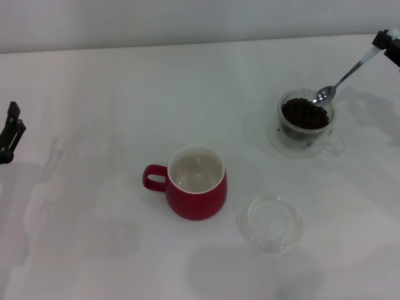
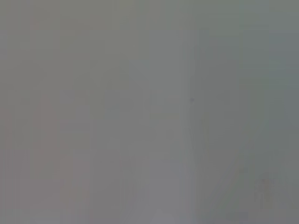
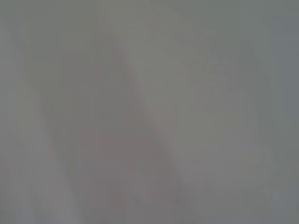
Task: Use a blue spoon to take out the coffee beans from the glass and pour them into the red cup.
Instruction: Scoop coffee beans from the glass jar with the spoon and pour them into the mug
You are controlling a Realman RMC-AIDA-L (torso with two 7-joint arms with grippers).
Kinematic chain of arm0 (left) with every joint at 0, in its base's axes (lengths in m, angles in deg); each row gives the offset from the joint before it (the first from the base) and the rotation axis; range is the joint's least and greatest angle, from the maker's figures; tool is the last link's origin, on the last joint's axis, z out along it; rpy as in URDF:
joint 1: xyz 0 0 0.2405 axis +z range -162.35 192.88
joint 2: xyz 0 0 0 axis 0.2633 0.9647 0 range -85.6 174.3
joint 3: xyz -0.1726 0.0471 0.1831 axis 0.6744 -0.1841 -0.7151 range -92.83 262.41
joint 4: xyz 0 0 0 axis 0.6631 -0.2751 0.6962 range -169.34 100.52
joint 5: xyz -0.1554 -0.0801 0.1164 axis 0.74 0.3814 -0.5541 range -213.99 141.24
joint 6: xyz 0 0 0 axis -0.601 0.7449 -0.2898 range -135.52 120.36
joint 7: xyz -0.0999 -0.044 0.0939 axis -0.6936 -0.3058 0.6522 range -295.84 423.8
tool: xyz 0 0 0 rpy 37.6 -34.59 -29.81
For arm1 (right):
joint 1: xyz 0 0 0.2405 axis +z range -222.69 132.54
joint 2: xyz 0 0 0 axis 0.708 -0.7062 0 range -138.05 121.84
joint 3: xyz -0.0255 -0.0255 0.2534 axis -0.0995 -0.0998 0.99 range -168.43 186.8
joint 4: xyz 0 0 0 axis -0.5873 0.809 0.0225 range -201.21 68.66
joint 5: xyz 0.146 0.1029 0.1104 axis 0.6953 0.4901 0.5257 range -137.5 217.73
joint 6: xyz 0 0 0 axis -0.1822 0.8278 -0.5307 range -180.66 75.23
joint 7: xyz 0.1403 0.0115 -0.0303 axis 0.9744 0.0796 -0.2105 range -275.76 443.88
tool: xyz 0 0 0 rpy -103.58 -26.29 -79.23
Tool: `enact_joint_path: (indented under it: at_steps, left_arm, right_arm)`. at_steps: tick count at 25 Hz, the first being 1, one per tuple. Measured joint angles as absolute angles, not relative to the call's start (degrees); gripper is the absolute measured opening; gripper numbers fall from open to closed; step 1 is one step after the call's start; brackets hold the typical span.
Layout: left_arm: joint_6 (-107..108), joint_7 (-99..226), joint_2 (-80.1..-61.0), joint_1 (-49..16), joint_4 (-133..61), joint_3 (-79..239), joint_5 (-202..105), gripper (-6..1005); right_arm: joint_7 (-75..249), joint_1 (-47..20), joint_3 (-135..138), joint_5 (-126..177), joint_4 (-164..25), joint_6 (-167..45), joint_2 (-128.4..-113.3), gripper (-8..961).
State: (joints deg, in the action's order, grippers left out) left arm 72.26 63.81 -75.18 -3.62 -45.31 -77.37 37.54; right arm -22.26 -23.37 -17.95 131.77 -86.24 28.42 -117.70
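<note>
Only the head view shows the scene; both wrist views are blank grey. At the table's (image 1: 94, 262) far right edge the right gripper (image 1: 382, 42) pinches the blue spoon (image 1: 342, 80) by its handle tip, its metal bowl resting at the far rim of the glass (image 1: 305, 120), which holds the coffee beans (image 1: 304, 114). The red cup (image 1: 196, 182) stands mid-table, a clear saucer (image 1: 272, 222) just beside it. The left gripper (image 1: 10, 132) sits parked at the left edge; whether its claw is open, I cannot tell.

A plain white table (image 1: 94, 112) fills nearly the whole head view, softly lit with faint grey shadows, its far edge meeting a pale blank wall (image 1: 187, 19) behind.
</note>
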Motion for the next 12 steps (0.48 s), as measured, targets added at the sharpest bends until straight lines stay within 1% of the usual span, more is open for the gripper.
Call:
enact_joint_path:
  at_steps: [6, 12]
  left_arm:
    - [71.64, 63.81, -75.18, -4.42, -45.48, -77.37, 37.85, 846]
    - [71.6, 63.81, -75.18, -4.94, -46.0, -77.37, 38.35, 846]
  right_arm:
    - [-24.65, -24.0, -20.14, 131.78, -88.98, 28.67, -118.9, 149]
    - [-26.95, -24.55, -20.9, 131.78, -89.34, 30.35, -119.02, 149]
